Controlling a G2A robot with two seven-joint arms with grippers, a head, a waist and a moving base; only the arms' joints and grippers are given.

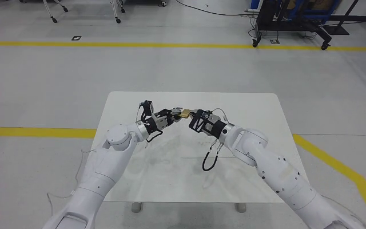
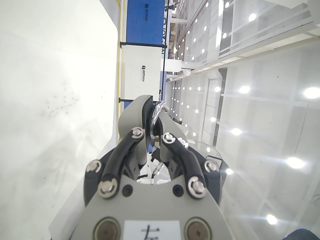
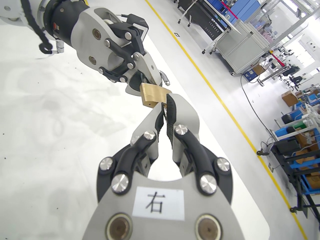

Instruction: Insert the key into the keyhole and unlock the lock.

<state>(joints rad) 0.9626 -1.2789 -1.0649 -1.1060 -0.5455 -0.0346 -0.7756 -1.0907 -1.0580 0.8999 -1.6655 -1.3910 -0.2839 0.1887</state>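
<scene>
One blocky brass lock [image 3: 152,95] clamped in left tool [image 2: 155,112], key [image 3: 164,106] pinched in right tool [image 3: 165,104], above smooth white table [image 1: 240,172]

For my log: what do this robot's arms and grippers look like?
The left arm and right arm have smooth white shells with black wrist sections. The left gripper and right gripper each have a grey body, black linkage bars with silver bolts, two grey fingers with black ribbed pads, and a white label bearing a black character. A black corrugated cable hangs at the wrist.
</scene>
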